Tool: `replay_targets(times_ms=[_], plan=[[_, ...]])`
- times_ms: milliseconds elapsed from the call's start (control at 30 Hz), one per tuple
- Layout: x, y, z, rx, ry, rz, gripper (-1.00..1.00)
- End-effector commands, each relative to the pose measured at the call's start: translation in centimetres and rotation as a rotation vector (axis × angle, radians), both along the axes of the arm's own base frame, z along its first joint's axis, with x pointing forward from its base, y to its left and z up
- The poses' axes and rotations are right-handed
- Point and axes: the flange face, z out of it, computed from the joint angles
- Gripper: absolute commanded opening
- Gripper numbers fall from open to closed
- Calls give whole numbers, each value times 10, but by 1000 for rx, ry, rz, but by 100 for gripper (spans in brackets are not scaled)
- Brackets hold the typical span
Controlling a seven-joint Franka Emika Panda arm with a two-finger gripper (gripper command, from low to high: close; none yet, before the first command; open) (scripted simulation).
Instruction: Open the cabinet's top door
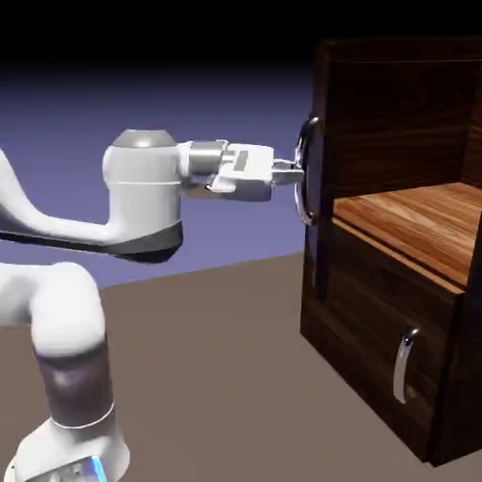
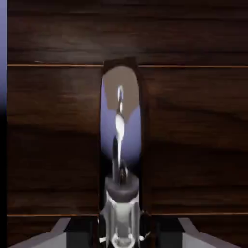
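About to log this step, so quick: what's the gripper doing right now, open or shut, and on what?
Gripper: open, fingers either side of the top door's long curved silver handle.

The cabinet (image 1: 367, 301) stands upright in dark walnut grain, orange-brown wood inside. Its top door (image 2: 53, 111) is upright, bearing a long, curved silver handle (image 2: 121, 140); seen nearly edge-on, its opening is hard to judge.
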Motion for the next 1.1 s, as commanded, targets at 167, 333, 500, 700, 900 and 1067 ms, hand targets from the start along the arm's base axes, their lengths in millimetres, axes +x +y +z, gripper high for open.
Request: replay_targets(times_ms=[167,333,500,700,900,1067], plan=[[-21,26,0,1,0,-74,-100],[-37,49,0,1,0,-138,-100],[-54,78,0,1,0,-215,-100],[-73,116,0,1,0,-311,-100],[-89,160,0,1,0,-417,-100],[-101,208,0,1,0,-529,-100]])
